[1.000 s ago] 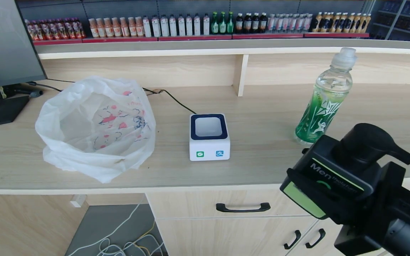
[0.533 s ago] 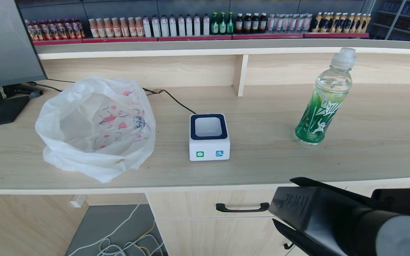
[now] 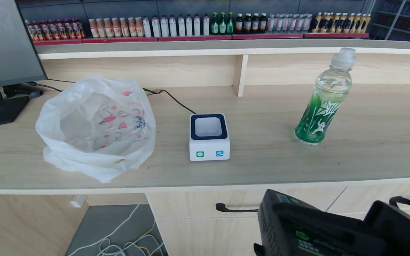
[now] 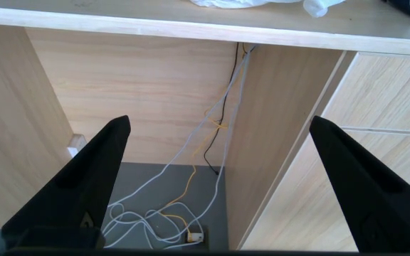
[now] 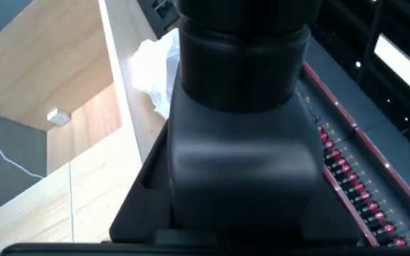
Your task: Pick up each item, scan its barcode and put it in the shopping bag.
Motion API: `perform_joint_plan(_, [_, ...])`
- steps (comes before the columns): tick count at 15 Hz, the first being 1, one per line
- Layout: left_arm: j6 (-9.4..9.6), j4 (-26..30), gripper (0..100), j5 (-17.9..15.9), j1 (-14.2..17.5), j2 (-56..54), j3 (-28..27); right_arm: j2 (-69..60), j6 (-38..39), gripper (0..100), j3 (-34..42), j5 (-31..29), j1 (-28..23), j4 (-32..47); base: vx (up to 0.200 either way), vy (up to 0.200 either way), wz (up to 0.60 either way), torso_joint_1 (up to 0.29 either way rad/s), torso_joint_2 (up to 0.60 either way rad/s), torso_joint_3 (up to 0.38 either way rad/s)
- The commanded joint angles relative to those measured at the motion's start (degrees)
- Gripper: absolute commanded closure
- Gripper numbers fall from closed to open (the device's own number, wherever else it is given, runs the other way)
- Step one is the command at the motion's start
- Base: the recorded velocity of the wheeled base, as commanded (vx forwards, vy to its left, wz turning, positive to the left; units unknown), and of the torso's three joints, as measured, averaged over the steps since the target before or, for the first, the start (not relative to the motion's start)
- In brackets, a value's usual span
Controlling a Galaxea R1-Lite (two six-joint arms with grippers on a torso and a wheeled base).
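1. My right jaws pinch the black pump bottle (image 3: 279, 227), nearest to me at about 5 o'clock. It is off the desk (image 3: 262, 167) and in front of the drawers. It lies close to level, with its pump head toward me and its base end turned toward 12 o'clock.
2. My left jaws are spread wide, fingers (image 4: 84, 192) well apart. They sit low at about 7 o'clock, facing the open bay under the desk, where loose cables (image 4: 184, 192) trail down to the floor.
3. Just beyond the pump bottle is the drawer front with a black handle (image 3: 240, 208), below the desk's near edge.
4. On the desk at 12 o'clock sits the white scanner (image 3: 209, 137), its dark-rimmed window facing up.
5. The shopping bag (image 3: 94, 128) stands at 9 o'clock of the scanner, near it but apart. It is white plastic with red print, and its mouth is open upward.
6. The green bottle (image 3: 320, 106) stands upright at 3 o'clock of the scanner, well apart from it, with its cap on.
7. A black cord (image 3: 176, 99) runs from the scanner toward 11 o'clock, passing behind the bag.
8. A dark monitor (image 3: 5, 39) stands at the desk's 10 o'clock corner.
9. Farthest off, past the raised ledge, a shelf (image 3: 198, 36) carries a long row of drink bottles.
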Motion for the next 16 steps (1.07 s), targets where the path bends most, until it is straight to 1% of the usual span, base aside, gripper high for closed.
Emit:
perform_joint_plan(1, [-0.02, 0.0, 0, 0.0, 0.05, -0.02, 0.0, 3.86, -5.71, 100, -1.77, -0.19, 0.38, -4.32, 0.0, 0.0, 0.0, 0.0, 0.0, 0.0])
perform_joint_plan(2, [-0.02, 0.0, 0, 0.0, 0.05, -0.02, 0.0, 6.24, -6.85, 100, -1.77, -0.19, 0.03, -8.98, 0.0, 0.0, 0.0, 0.0, 0.0, 0.0])
perform_joint_plan(3, [-0.02, 0.0, 0, 0.0, 0.05, -0.02, 0.0, 9.75, -10.01, 100, -1.68, -0.19, -0.15, -15.05, 0.0, 0.0, 0.0, 0.0, 0.0, 0.0])
perform_joint_plan(4, [-0.02, 0.0, 0, 0.0, 0.05, -0.02, 0.0, 11.86, -12.04, 100, -2.12, -0.1, -0.15, -15.22, 0.0, 0.0, 0.0, 0.0, 0.0, 0.0])
perform_joint_plan(10, [-0.02, 0.0, 0, 0.0, 0.05, -0.02, 0.0, 8.96, -27.06, 100, 0.6, 0.08, 0.47, -15.22, 0.0, 0.0, 0.0, 0.0, 0.0, 0.0])
perform_joint_plan(12, [-0.02, 0.0, 0, 0.0, 0.05, -0.02, 0.0, 8.87, -30.05, 100, 0.25, 0.08, 0.47, -15.22, 0.0, 0.0, 0.0, 0.0, 0.0, 0.0])
perform_joint_plan(16, [-0.02, 0.0, 0, 0.0, 0.05, -0.02, 0.0, 8.87, -40.34, 100, -2.56, -0.01, 1.0, -15.22, 0.0, 0.0, 0.0, 0.0, 0.0, 0.0])
